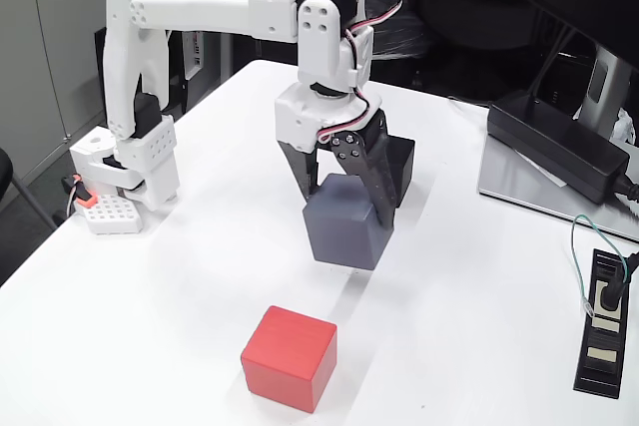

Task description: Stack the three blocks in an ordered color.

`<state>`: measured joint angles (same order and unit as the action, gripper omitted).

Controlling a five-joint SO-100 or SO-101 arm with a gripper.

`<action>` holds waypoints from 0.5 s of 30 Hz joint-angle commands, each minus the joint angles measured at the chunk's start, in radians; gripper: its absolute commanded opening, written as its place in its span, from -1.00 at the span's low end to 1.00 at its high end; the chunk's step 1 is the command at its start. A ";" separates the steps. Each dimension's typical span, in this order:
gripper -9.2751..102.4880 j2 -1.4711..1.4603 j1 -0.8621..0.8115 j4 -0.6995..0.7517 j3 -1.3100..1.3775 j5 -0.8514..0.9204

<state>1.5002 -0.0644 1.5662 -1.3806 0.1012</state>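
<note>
Red block [290, 357] sits out on the open table [479, 326]; hand [344, 209] clamps grey block [344, 224].

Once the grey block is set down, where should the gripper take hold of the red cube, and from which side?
Probably from straight above, fingers closing on two opposite vertical faces of the red cube. It sits flat on the table with its top face open and free space all round; it stands turned in the fixed view, so the wrist should rotate to match its sides.
</note>
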 commanded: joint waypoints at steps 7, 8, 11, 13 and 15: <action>-0.80 0.012 -0.172 0.015 0.173 0.077; -0.80 0.012 -0.186 0.015 0.173 0.084; -0.80 0.012 -0.221 0.015 0.175 0.103; -0.80 0.012 -0.250 0.015 0.175 0.120; -0.80 0.014 -0.288 0.015 0.175 0.141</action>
<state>1.5002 -0.3129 1.5800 -1.2517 0.2163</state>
